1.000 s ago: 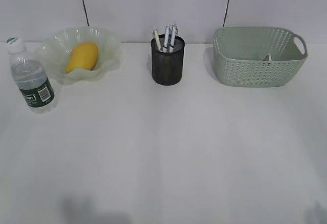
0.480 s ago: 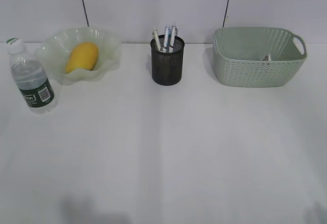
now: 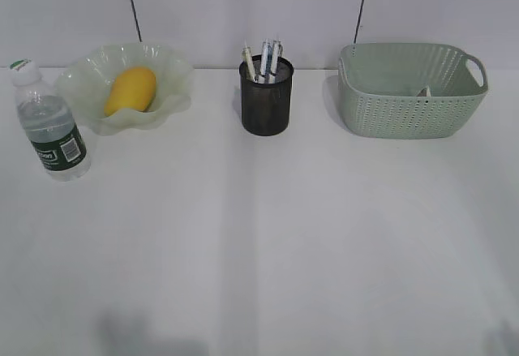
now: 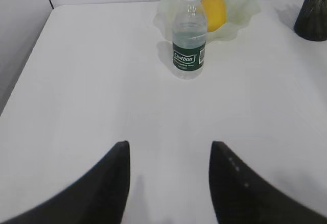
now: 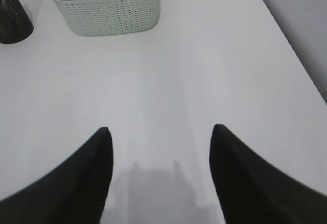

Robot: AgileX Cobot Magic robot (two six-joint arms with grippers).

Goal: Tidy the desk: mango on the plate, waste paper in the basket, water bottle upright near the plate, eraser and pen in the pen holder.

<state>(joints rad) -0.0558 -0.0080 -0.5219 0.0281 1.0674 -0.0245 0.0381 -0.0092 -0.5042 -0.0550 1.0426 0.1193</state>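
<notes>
The mango [image 3: 130,89] lies in the ruffled green plate [image 3: 170,68] at the back left; both also show in the left wrist view, mango [image 4: 214,12] and plate [image 4: 240,2]. The water bottle [image 3: 50,125] stands upright left of the plate, also in the left wrist view [image 4: 189,35]. The black pen holder [image 3: 266,100] holds several pens [image 3: 263,57]; no eraser shows. The basket [image 3: 409,92] is at the back right, a bit of waste paper [image 3: 423,91] showing inside; the basket also shows in the right wrist view [image 5: 107,9]. My left gripper [image 4: 169,147] and right gripper [image 5: 159,132] are open and empty, above bare desk.
The white desk [image 3: 268,242] spreads in front of the objects. A wall with two dark cables stands behind. The desk's left edge [image 4: 30,45] and right edge [image 5: 291,45] show in the wrist views.
</notes>
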